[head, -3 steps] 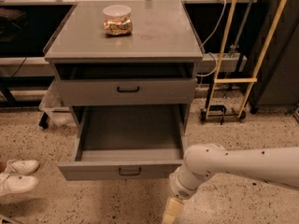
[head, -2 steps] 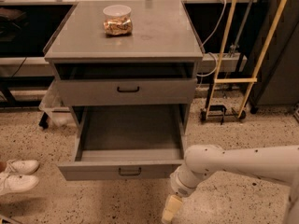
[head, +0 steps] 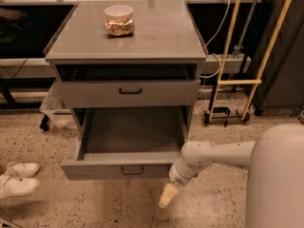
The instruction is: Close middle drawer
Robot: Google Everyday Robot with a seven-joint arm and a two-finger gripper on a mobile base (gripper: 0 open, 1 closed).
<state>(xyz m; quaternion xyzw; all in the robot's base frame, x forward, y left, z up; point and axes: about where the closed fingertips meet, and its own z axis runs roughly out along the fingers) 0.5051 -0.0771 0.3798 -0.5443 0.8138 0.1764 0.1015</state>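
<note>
1. Jaws of the gripper [head: 166,196] show only as one pale tapered tip pointing down at the floor. Whether they stand apart or pressed together, I cannot tell, and nothing is held between them.
2. Up and to the left of the jaws is the middle drawer [head: 118,169], pulled far out of the grey cabinet [head: 190,51] with its empty inside in plain view.
3. Its flat front runs just above the jaws. The small dark pull handle [head: 132,170] sits to their left and a little higher, apart from them.
4. The arm [head: 213,153] comes in from the right, and its wrist lies close by the right end of the drawer front. I cannot say whether it touches.
5. By my judgement the closing has only just begun: the drawer has moved in slightly and the tip is below the front rather than against it.
6. What is left is to keep the front face moving straight back until it lies flush under the top drawer [head: 128,93].
7. No brand, label or writing can be read anywhere. The lidded container [head: 119,20] on the cabinet top, far above the jaws, shows brownish contents but no legible print.
</note>
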